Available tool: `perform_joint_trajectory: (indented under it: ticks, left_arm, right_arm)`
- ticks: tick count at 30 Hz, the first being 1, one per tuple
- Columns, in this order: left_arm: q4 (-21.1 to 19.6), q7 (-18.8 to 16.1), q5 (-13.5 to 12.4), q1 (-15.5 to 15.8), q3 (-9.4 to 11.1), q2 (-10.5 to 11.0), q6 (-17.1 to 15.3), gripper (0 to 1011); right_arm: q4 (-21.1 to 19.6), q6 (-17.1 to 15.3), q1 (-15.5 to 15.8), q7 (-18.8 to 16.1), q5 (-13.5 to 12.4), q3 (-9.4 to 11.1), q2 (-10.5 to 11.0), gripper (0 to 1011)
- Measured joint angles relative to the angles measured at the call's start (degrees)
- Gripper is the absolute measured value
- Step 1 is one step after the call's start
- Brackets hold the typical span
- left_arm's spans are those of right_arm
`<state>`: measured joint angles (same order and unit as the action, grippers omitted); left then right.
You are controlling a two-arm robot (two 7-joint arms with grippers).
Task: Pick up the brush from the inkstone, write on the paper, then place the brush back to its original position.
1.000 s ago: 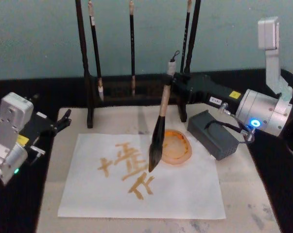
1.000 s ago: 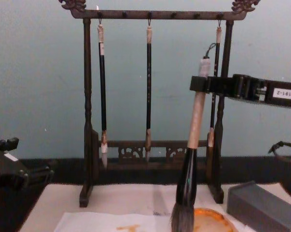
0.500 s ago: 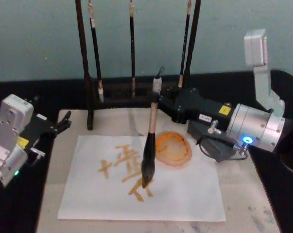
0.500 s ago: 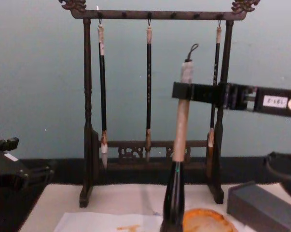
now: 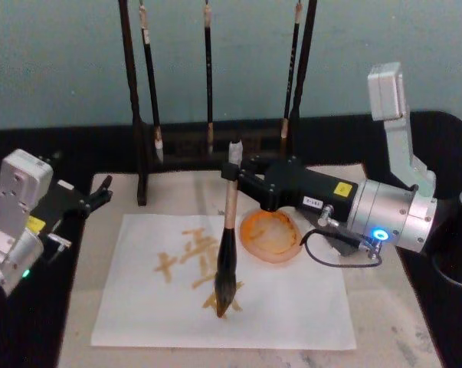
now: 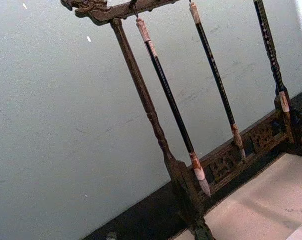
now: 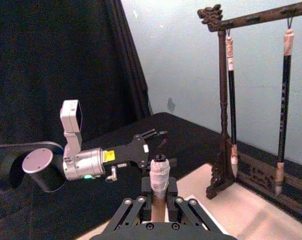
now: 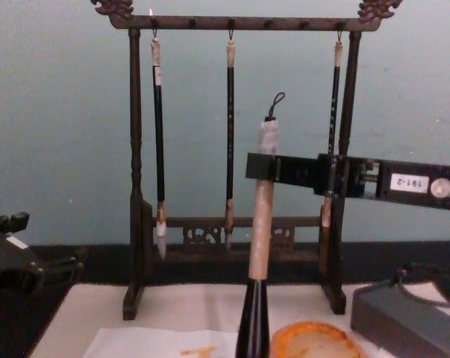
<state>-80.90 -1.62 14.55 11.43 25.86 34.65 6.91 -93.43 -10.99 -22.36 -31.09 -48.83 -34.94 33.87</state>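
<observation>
Right end effector [image 5: 232, 175] clamps brush [image 5: 227, 238] near top. We think this makes it stand straight, tip down on paper [image 5: 292, 307] middle for strokes. Ink dish [image 5: 270, 234] on paper's far right part, handy for putting brush back. Left end effector [image 5: 99, 192] parked left of paper, out of way.

The black table [image 5: 108, 153] carries a cream-beige felt mat [image 5: 384, 322]. On the mat, the paper [image 5: 292, 307] lies flat beneath the fingers [image 5: 250, 178] of the right gripper [image 5: 235, 170]. The inkstone [image 5: 273, 234] rests on it just to the right of the brush. A wooden brush rack [image 5: 131, 92] stands behind them, and a grey block [image 8: 404, 328] lies to their right.
</observation>
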Motion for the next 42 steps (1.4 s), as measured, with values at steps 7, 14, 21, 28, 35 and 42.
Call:
perform_joint_trajectory:
  ticks: [7,14,21,28,35,42]
  left_arm:
    - [0.00,0.00,0.00,0.00,0.00,0.00,0.00,1010]
    - [0.00,0.00,0.00,0.00,0.00,0.00,0.00,1010]
    - [0.00,0.00,0.00,0.00,0.00,0.00,0.00,1010]
    - [0.00,0.00,0.00,0.00,0.00,0.00,0.00,1010]
    - [0.00,0.00,0.00,0.00,0.00,0.00,0.00,1010]
    - [0.00,0.00,0.00,0.00,0.00,0.00,0.00,1010]
  right_arm:
    - [-0.02,-0.87,-0.10,-0.18,0.00,-0.50,-0.25,175]
    - [-0.10,-1.53,-0.08,-0.20,-0.42,-0.54,-0.12,176]
    - [0.46,-2.03,-0.13,0.13,-0.97,-0.51,-0.05,176]
    - [1.01,-1.96,-0.30,0.65,-1.19,-0.18,0.07,176]
    - [1.51,-1.89,-0.36,0.89,-1.82,0.49,0.22,176]
    - [1.76,-1.79,-0.39,1.42,-2.13,1.30,0.74,176]
